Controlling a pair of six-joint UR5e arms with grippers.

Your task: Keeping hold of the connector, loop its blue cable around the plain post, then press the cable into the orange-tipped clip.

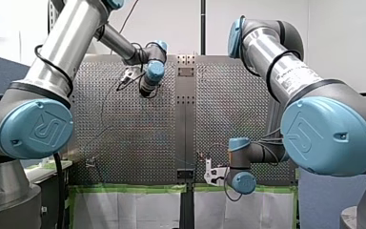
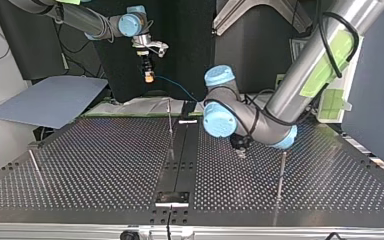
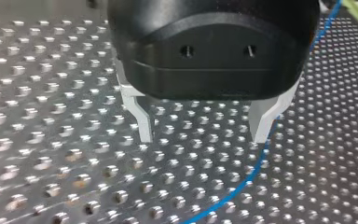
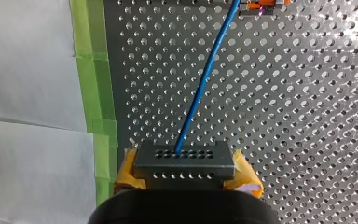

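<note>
"Where can we get by?"

"Between the thin post [image 2: 34,162] at the top view's left and the middle post [image 2: 170,125] we have a wide stretch of table [image 2: 95,165]."

"What is in our way?"

"Our left arm [image 2: 260,125] hangs low over the table, near the middle post. The blue cable [image 3: 256,168] lies right by a finger of our left gripper [image 3: 204,135]. Its fingers stand apart, with room between them."
</note>
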